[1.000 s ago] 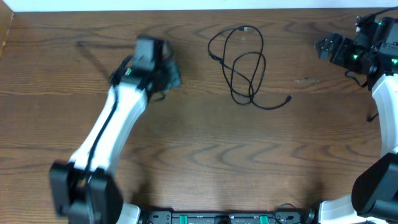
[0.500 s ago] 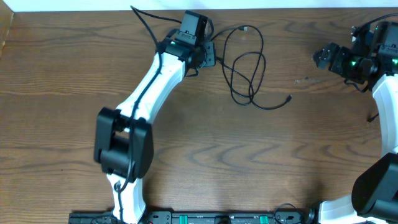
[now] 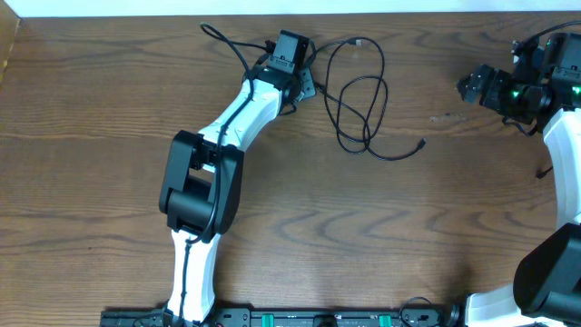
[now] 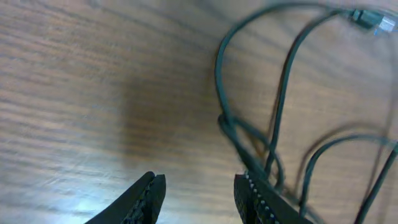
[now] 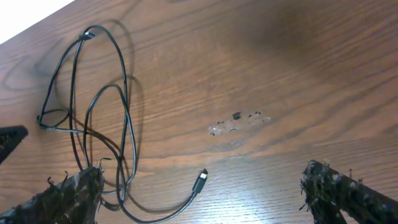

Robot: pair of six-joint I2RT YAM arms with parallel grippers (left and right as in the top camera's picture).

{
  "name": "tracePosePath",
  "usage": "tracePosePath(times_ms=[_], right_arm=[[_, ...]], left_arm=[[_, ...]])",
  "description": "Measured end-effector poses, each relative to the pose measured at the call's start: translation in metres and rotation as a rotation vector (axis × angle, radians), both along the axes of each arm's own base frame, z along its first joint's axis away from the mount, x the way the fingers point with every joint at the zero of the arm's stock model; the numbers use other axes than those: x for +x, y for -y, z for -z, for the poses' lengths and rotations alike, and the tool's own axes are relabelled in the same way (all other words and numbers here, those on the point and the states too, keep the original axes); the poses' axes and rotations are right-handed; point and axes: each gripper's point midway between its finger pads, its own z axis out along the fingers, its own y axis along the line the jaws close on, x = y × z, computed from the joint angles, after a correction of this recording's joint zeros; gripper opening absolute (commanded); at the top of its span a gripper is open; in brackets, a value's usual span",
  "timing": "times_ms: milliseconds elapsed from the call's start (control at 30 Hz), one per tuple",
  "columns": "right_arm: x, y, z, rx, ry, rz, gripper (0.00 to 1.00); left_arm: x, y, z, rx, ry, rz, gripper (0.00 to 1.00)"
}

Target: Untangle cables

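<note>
Thin black cables point(image 3: 359, 100) lie in tangled loops at the table's back middle, with one plug end point(image 3: 422, 143) at the lower right and another point(image 3: 361, 42) at the top. No white cable is in view. My left gripper point(image 3: 306, 80) is open at the loops' left edge. In the left wrist view its jaws point(image 4: 199, 190) are empty, and the right finger sits beside the cable crossing point(image 4: 249, 149). My right gripper point(image 3: 470, 84) is open wide and empty, far right of the cables point(image 5: 124, 106); the plug end point(image 5: 200, 177) lies between its fingers point(image 5: 199, 199) in view.
The left arm's own thicker black wire point(image 3: 222, 41) trails near the table's back edge. A small pale scuff point(image 5: 239, 121) marks the wood right of the cables. The white wall edge point(image 3: 290, 7) runs along the back.
My left arm has swung from the left side of the table to the cables' left edge and opened beside them. The right arm has barely moved. The cables lie as before.
</note>
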Motion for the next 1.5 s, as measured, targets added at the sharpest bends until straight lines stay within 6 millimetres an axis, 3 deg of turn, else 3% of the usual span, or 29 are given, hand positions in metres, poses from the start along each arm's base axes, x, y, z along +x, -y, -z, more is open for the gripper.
tracePosePath(times_ms=[233, 333, 500, 600, 633, 700, 833, 933, 1033, 1167, 1367, 1433, 1500], right_arm=[[0.0, 0.003, 0.0, -0.014, -0.001, 0.009, 0.99], [0.0, 0.003, 0.001, -0.017, -0.003, 0.012, 0.99], [-0.001, 0.004, 0.001, -0.018, -0.006, 0.013, 0.99], [-0.001, 0.004, 0.001, -0.018, -0.008, 0.013, 0.99], [-0.001, 0.004, 0.001, -0.018, -0.008, 0.013, 0.99], [-0.001, 0.004, 0.002, -0.017, -0.01, 0.013, 0.99], [-0.001, 0.003, 0.002, -0.017, -0.01, 0.012, 0.99], [-0.001, 0.0, 0.002, -0.018, -0.01, 0.006, 0.99], [0.0, -0.006, 0.002, -0.021, -0.009, -0.01, 0.99], [0.005, -0.025, -0.001, -0.024, 0.009, -0.053, 0.99], [0.007, -0.052, -0.002, -0.026, 0.017, -0.117, 0.99], [0.007, -0.06, -0.002, -0.026, 0.018, -0.135, 0.99], [0.007, -0.069, -0.002, -0.025, 0.018, -0.156, 0.99]], left_arm=[[0.025, 0.016, -0.015, -0.15, 0.091, -0.135, 0.43], [0.021, 0.026, -0.003, -0.183, 0.065, -0.173, 0.44], [0.014, 0.041, 0.037, -0.199, 0.003, -0.211, 0.45], [0.017, 0.042, 0.034, -0.217, 0.013, -0.228, 0.45], [0.018, 0.041, 0.033, -0.222, 0.016, -0.237, 0.4], [0.02, 0.041, 0.031, -0.235, 0.024, -0.257, 0.08], [0.016, 0.037, 0.036, -0.22, 0.0, -0.277, 0.07], [0.004, 0.03, 0.046, -0.165, -0.052, -0.263, 0.08], [-0.015, 0.02, 0.042, -0.069, -0.106, -0.195, 0.07], [-0.045, 0.005, 0.014, 0.043, -0.166, -0.083, 0.07], [-0.105, -0.023, -0.098, 0.12, -0.154, 0.049, 0.08], [-0.119, -0.027, -0.118, 0.12, -0.147, 0.075, 0.07], [-0.131, -0.028, -0.126, 0.113, -0.166, 0.104, 0.07]])
